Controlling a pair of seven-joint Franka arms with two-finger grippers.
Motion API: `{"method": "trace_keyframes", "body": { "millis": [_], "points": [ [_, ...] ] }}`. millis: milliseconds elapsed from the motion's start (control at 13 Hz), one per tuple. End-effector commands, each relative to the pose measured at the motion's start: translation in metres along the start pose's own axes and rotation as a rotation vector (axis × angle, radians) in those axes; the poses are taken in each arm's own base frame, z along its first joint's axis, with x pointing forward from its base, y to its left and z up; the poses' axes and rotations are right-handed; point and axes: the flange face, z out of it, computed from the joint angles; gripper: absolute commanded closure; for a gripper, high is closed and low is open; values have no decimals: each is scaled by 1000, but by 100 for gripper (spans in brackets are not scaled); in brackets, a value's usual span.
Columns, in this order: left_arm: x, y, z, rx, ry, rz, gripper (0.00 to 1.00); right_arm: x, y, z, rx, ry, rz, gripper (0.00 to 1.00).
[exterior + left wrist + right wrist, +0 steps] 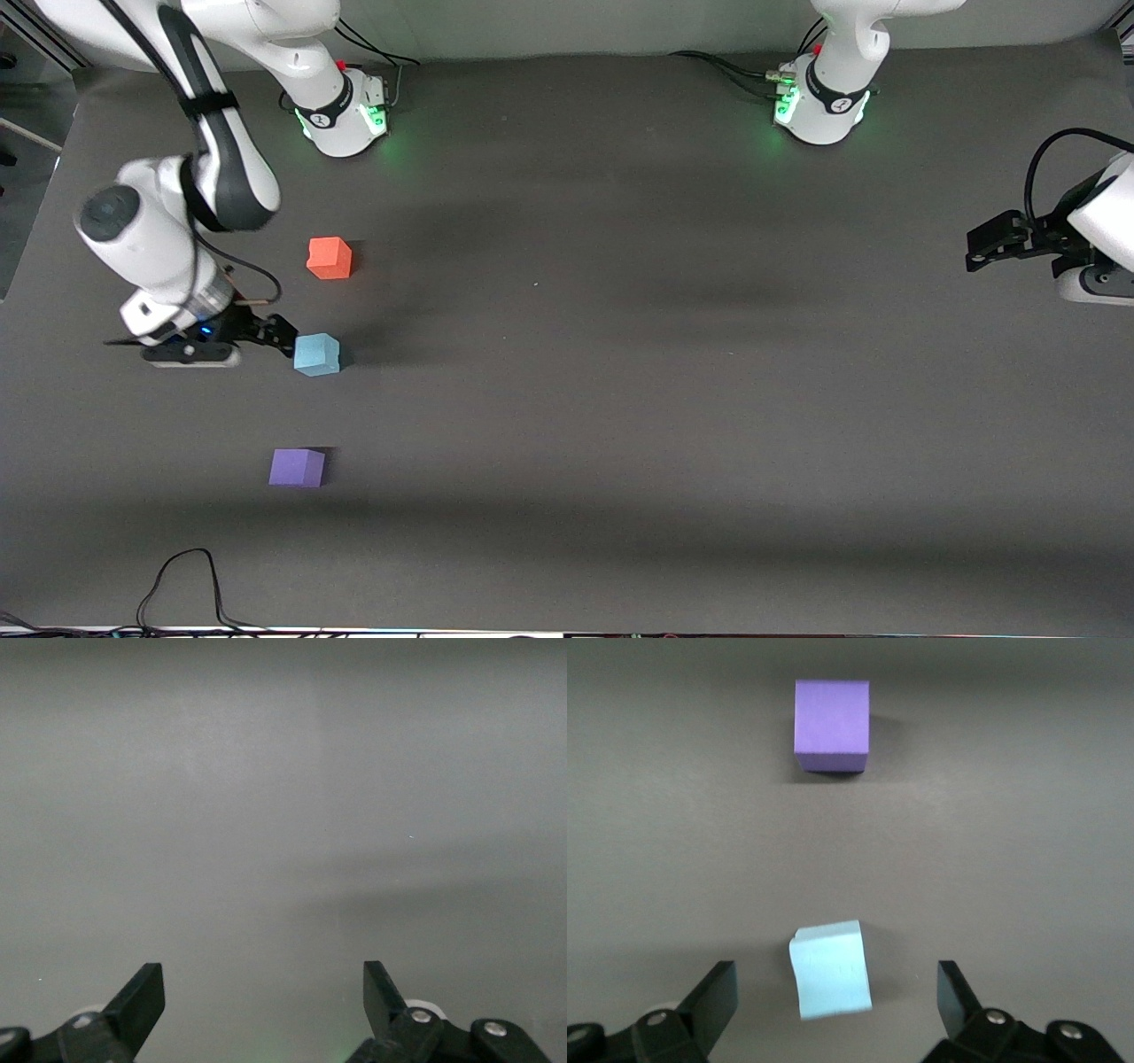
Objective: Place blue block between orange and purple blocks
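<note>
The light blue block [317, 354] sits on the dark table, nearer to the front camera than the orange block [330, 258] and farther than the purple block [297, 467], roughly in line with both. My right gripper [282, 338] is well above the blue block, toward the right arm's end of the table. In the right wrist view the gripper [835, 992] is wide open. The blue block [830, 969] lies below the fingers and touches neither, with the purple block [831, 726] ahead of it. My left gripper [983, 248] waits open and empty at the left arm's end [264, 992].
A black cable [186, 585] loops on the table near the front edge at the right arm's end. The two arm bases [341, 111] [819, 102] stand along the back edge. The dark mat [620, 354] is bare between the blocks and the left arm.
</note>
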Motion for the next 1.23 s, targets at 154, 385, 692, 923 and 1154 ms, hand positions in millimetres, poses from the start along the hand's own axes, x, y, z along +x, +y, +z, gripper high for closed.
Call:
{"method": "trace_keyframes", "body": {
  "millis": [154, 385, 692, 923, 1154],
  "points": [
    [-4, -1, -4, -1, 15, 1, 0, 19, 7, -126, 41, -96, 24, 0],
    [-3, -1, -2, -1, 12, 1, 0, 21, 5, -204, 72, -111, 24, 0],
    [-2, -1, -2, -1, 13, 1, 0, 17, 1, -254, 121, -170, 23, 0],
    [-3, -1, -3, -1, 15, 1, 0, 11, -1, -255, 119, -211, 12, 0],
    [-3, -1, -3, -1, 15, 1, 0, 10, 1, -254, 117, -228, 15, 0]
  ]
}}
